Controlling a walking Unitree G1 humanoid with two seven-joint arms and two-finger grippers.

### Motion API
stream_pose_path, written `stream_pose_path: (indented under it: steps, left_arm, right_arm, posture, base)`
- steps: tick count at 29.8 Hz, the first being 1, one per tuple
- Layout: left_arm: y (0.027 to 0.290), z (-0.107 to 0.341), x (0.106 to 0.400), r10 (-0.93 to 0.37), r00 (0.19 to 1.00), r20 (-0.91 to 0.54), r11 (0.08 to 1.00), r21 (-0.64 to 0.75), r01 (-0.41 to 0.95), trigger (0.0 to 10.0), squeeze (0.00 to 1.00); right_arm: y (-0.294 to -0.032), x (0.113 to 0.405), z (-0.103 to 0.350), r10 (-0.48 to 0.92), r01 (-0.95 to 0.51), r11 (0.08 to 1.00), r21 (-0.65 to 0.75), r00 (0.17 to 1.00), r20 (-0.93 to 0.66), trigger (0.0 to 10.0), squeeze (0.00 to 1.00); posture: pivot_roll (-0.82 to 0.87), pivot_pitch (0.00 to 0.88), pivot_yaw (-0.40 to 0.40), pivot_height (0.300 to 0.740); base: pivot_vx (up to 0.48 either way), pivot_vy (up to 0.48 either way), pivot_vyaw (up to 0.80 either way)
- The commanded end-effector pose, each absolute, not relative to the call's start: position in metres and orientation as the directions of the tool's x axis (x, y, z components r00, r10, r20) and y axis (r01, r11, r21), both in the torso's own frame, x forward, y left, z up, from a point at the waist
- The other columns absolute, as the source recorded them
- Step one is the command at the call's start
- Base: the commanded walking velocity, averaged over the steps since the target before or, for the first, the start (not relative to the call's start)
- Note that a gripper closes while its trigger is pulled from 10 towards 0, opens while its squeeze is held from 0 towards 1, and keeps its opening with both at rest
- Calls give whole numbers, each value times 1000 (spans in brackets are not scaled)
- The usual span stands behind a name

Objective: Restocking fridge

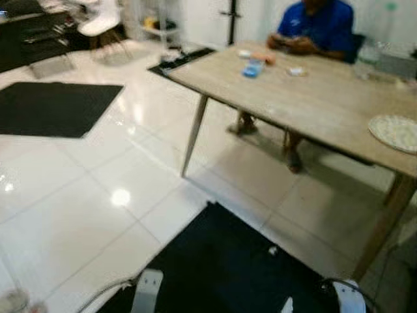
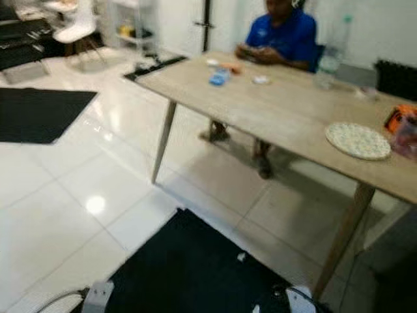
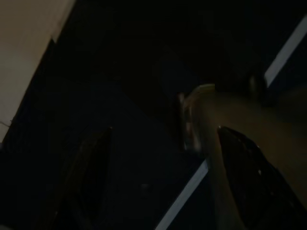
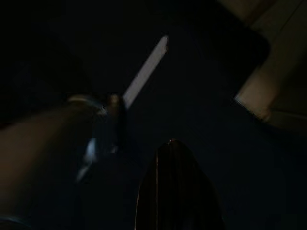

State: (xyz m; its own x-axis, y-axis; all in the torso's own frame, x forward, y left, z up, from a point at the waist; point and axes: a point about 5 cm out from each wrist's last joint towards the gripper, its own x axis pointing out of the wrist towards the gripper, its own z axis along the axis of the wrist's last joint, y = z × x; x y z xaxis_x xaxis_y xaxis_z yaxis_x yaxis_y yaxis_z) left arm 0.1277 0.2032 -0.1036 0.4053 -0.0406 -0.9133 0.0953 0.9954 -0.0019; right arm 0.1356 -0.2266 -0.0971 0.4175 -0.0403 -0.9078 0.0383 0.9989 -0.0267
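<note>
No fridge ahead: I face a long pale wooden worktop [image 1: 306,98], a seated person in a blue shirt [image 2: 281,36] behind. Left hand [image 3: 158,177] hangs idle, fingers spread; right hand [image 4: 175,187], cannot tell. Likely walking between stations.

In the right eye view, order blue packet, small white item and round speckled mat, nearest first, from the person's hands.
1. Small white item, before the person's hands.
2. Blue packet, toward wooden table corner.
3. Round speckled mat, far end.

Robot body, seen from its head
Pale silver arm parts [image 1: 147,291] at the lower edge; long glossy black fingers [image 3: 249,177].
</note>
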Motion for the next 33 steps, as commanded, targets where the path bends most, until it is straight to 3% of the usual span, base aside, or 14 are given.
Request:
stream_pose_path:
  steps: [1, 25, 33]
  left_arm:
    - [203, -101, 136, -44, 425, -904, 994, 5, 114, 10000, 0]
    - [202, -101, 136, -44, 424, -904, 993, 8, 121, 10000, 0]
    - [202, -101, 136, -46, 422, -905, 992, 7, 123, 10000, 0]
  right_arm:
    - [-233, 135, -96, -56, 41, 998, -43, 411, -910, 10000, 0]
    - [-232, 134, -96, -56, 38, 998, -45, 416, -908, 10000, 0]
    - [-232, 135, -96, -55, 40, 998, -42, 425, -903, 10000, 0]
  posture:
    - [-2, 4, 29, 740]
    - [3, 0, 29, 740]
    - [2, 3, 28, 740]
  base:
    - [412, 0, -800]
    - [414, 0, -800]
    - [412, 0, 0]
